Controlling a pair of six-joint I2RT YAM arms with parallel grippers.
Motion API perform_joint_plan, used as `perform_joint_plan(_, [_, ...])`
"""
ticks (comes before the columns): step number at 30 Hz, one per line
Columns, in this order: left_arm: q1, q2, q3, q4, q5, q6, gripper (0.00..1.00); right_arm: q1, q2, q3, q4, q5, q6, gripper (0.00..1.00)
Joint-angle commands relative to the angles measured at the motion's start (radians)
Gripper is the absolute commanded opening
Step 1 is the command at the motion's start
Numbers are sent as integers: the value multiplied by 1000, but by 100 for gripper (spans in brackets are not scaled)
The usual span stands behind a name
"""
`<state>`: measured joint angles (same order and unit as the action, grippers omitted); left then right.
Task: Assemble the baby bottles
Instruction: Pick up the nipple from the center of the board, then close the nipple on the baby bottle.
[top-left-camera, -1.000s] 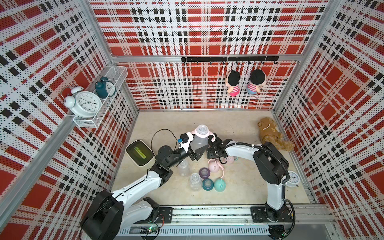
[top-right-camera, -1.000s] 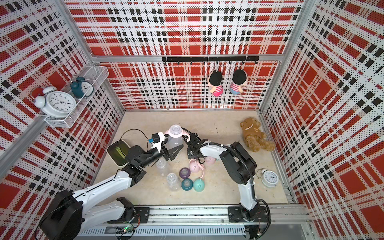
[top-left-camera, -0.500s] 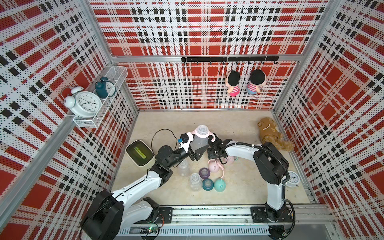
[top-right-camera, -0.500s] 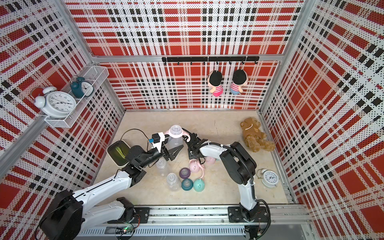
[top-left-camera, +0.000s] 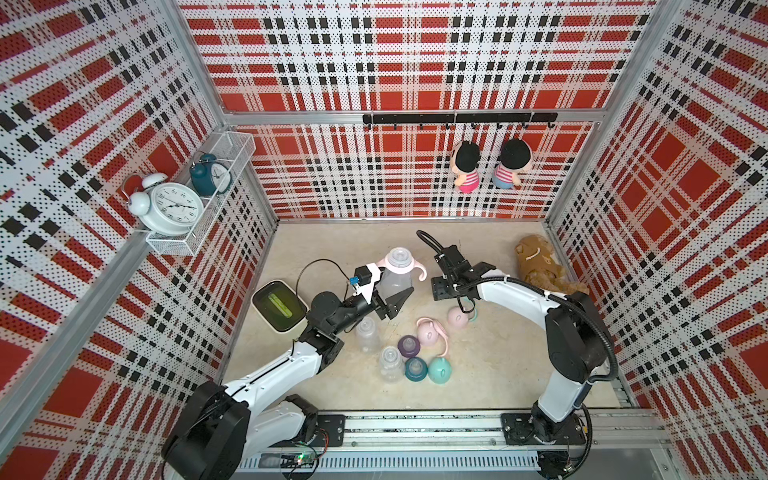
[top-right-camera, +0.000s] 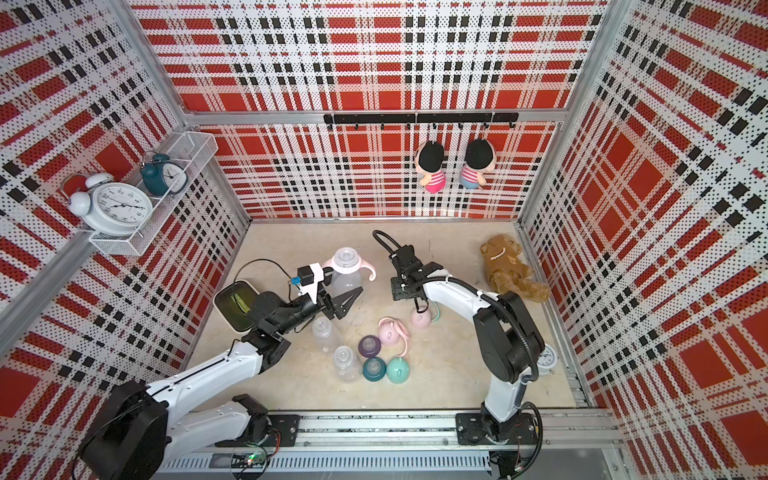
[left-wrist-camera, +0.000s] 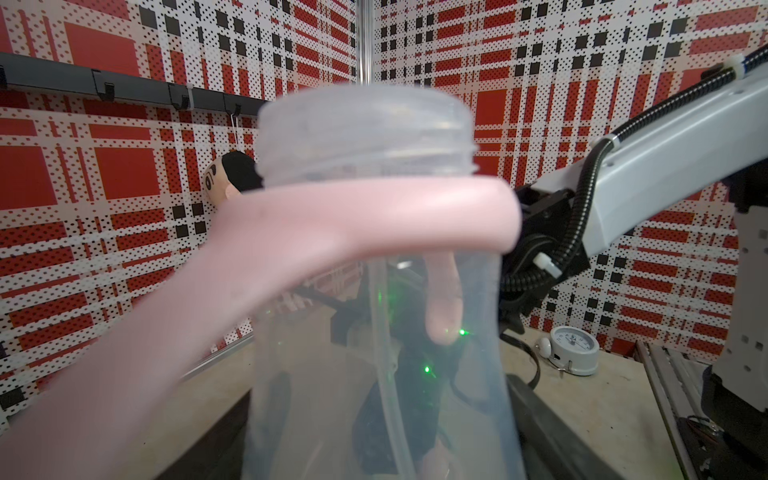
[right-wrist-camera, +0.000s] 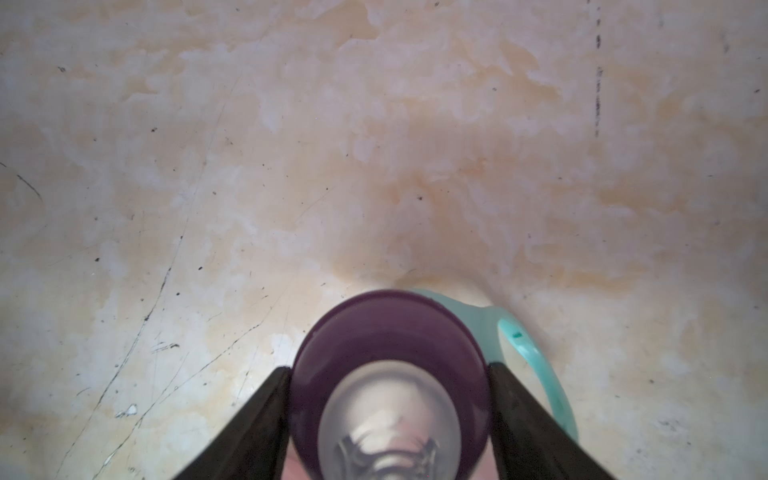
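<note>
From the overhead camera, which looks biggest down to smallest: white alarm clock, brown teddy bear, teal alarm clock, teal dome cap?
In a top view:
1. white alarm clock and brown teddy bear look alike; the shelved clock is nearer the camera.
2. teal alarm clock
3. teal dome cap

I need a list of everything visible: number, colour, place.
bottles: 3, clear; held bottle in left gripper, loose bottles on table
collars: 3; purple collar in right gripper; second purple collar, teal collar on table
caps: 3; pink caps, teal cap; table
rings: 3; fitted pink ring on held bottle; loose pink ring, teal ring on table
clocks: 3; white clock, teal clock in wall basket; small white clock on table
dolls: 2, black-haired, back wall
plush: 1, brown, table
tray: 1, white-rimmed, table
left gripper: black, holding bottle
right gripper: black, holding collar
</note>
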<state>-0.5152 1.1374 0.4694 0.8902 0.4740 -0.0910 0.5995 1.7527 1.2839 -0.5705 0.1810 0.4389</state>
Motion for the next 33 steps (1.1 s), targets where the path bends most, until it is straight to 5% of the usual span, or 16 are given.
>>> perform_joint_plan(1, [22,40,-21,122,44,-25,0,-3,-86,27,-71,2,-46,62])
perform_joint_plan(18, [30,156,-75,340,127,-35,0,-6,-281,300,-451,-119,-124,63])
perform_joint_plan(33, [-42,230,-33,350,93,21,0,82,-198,769,-770,-255,-171,63])
